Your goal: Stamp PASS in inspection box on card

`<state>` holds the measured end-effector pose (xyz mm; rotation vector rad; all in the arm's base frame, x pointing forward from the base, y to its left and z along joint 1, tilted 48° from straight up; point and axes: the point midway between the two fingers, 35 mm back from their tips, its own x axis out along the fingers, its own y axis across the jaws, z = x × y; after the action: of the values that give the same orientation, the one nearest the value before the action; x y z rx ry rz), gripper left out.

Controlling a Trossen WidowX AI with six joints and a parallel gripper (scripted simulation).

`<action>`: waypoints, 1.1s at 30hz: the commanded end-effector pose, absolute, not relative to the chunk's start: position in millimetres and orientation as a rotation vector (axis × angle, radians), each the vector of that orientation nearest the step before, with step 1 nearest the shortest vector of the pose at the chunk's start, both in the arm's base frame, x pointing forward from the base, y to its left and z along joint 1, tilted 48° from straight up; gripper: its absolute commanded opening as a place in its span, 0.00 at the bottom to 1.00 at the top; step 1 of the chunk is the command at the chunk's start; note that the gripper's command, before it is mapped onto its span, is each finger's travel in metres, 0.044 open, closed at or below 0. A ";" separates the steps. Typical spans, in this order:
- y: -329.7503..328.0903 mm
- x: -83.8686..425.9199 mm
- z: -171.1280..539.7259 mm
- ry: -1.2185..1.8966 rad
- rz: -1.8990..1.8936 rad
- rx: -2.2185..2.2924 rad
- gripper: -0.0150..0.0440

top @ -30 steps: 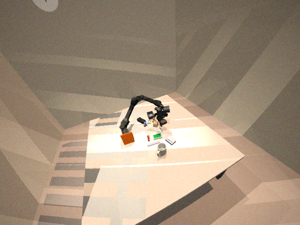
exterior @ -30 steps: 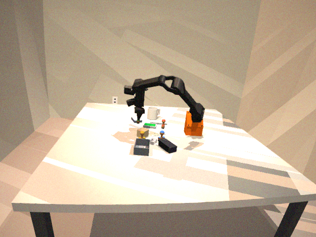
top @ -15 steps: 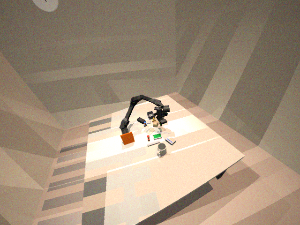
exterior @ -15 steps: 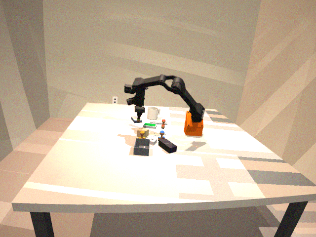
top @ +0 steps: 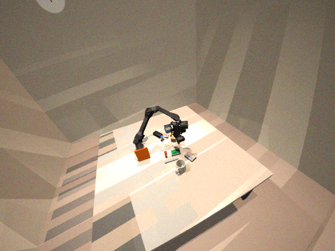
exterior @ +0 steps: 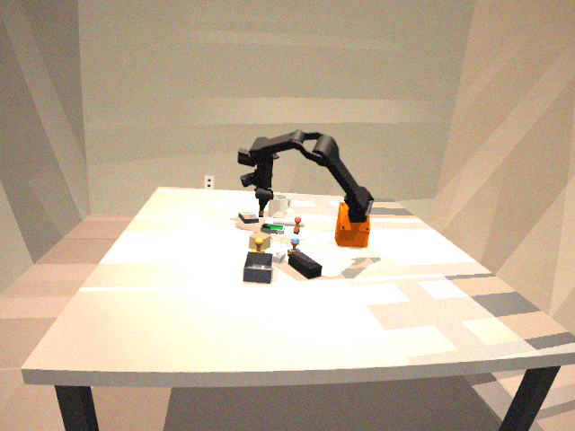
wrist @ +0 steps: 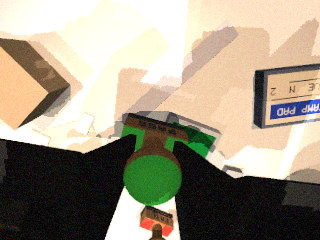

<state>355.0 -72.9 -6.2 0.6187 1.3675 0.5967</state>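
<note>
My gripper [top: 178, 141] [exterior: 261, 213] [wrist: 154, 145] points down, shut on the green-knobbed PASS stamp [wrist: 152, 179]. The brown stamp block shows its PASS label in the wrist view; its underside is hidden. The open green ink pad [top: 175, 152] [exterior: 272, 227] [wrist: 204, 146] lies below, partly covered by the stamp in the wrist view. In the exterior view the fingertips are above the pad's level and to its left. The pale card [top: 168, 146] lies near the pad; its box and any print are too small to tell.
A STAMP PAD case [top: 190, 156] [exterior: 248, 217] [wrist: 295, 92] and mug [top: 180, 166] [exterior: 278, 206] stand near the pad. A red stamp [top: 165, 153] [exterior: 296, 224], blue stamp [top: 162, 138] [exterior: 294, 243], tan block [top: 173, 139] [wrist: 22, 92], dark open box [exterior: 258, 274] and black block [exterior: 305, 265] are around it.
</note>
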 end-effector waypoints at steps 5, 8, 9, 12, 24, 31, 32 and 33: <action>-92.7 311.3 -36.4 1.375 0.601 0.618 0.25; -95.3 303.1 -41.1 1.375 0.603 0.619 0.25; -95.3 303.1 -41.1 1.375 0.603 0.619 0.25; -95.0 303.2 -41.4 1.375 0.603 0.619 0.25; -89.5 304.5 -46.9 1.375 0.601 0.619 0.25; -86.2 305.2 -50.1 1.375 0.601 0.619 0.25; -85.7 305.3 -50.6 1.375 0.601 0.619 0.25; -85.2 305.4 -51.0 1.375 0.601 0.619 0.25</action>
<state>305.7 -88.9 -49.1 0.6102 1.3716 0.6006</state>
